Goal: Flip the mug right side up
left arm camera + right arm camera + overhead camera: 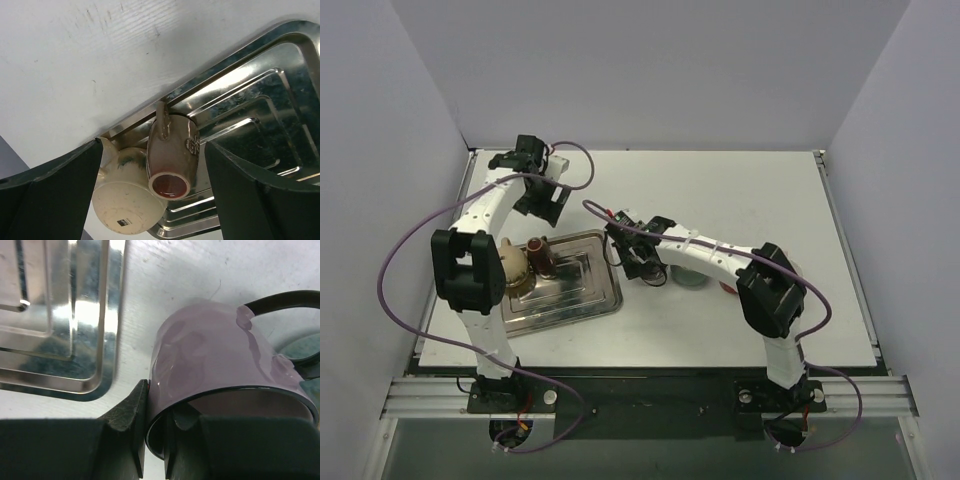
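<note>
A glossy purple mug (pixel 215 355) with a black handle (pixel 285 299) lies tilted over the white table, its mouth facing the right wrist camera. My right gripper (pixel 160 405) is shut on its rim, one finger outside the wall and one inside. In the top view this gripper (pixel 642 262) sits just right of the metal tray (pixel 595 300), and the mug is mostly hidden under it. My left gripper (pixel 548 208) is open and empty, above the back of the tray. Its jaws (pixel 155 197) stand wide apart.
A brown mug (pixel 172 155) stands upright and a cream mug (pixel 127 200) sits upside down at the tray's left end (pixel 528 265). A grey-green round dish (pixel 692 280) lies right of my right gripper. The tray's rim (pixel 100 385) is close to the purple mug's left.
</note>
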`<state>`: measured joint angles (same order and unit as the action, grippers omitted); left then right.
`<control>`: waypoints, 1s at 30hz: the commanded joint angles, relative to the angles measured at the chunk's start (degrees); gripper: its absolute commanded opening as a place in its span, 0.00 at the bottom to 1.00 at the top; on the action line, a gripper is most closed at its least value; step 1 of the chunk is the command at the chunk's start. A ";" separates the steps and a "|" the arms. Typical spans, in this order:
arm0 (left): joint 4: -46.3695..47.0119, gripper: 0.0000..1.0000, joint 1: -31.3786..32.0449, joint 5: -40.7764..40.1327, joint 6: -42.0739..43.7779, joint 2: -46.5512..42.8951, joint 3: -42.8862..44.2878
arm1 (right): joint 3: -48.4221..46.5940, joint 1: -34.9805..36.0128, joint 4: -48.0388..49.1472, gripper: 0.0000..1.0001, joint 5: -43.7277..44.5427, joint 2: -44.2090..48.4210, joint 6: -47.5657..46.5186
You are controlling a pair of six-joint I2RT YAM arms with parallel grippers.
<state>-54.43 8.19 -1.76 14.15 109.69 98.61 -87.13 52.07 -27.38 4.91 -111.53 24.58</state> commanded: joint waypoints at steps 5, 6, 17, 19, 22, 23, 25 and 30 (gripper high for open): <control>-4.45 0.95 -2.03 -1.58 3.60 1.32 -1.21 | -3.22 -2.59 -4.26 0.11 -2.71 -1.68 -0.85; -4.71 0.95 -2.03 -1.49 4.12 1.06 -1.92 | -3.04 -2.77 -4.26 0.17 -2.62 -1.85 -0.85; -3.32 0.96 -2.30 1.06 7.03 -3.25 -12.11 | -1.99 -2.68 -4.09 0.62 -1.66 0.95 -1.20; -2.08 0.96 -2.38 1.06 6.94 -3.25 -12.73 | -1.64 -2.50 -4.00 0.63 -1.13 2.62 -1.29; -2.16 0.94 -2.38 3.86 7.12 -2.64 -12.48 | -0.76 -2.07 -3.91 0.63 -0.25 4.29 -1.29; -2.25 0.91 -2.38 5.26 7.20 -2.55 -12.47 | -0.50 -1.98 -3.91 0.63 0.01 4.99 -1.37; -1.99 0.82 -2.47 7.37 7.73 -2.55 -12.47 | 0.29 -1.63 -3.83 0.63 0.80 6.40 -1.38; -1.99 0.59 -2.56 8.09 8.35 -0.80 -11.60 | 2.58 -1.10 -3.74 0.63 2.65 8.95 -1.02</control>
<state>-57.30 6.11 3.25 21.45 109.54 85.95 -86.17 50.26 -29.36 4.38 -106.48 23.73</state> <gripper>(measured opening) 0.661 0.634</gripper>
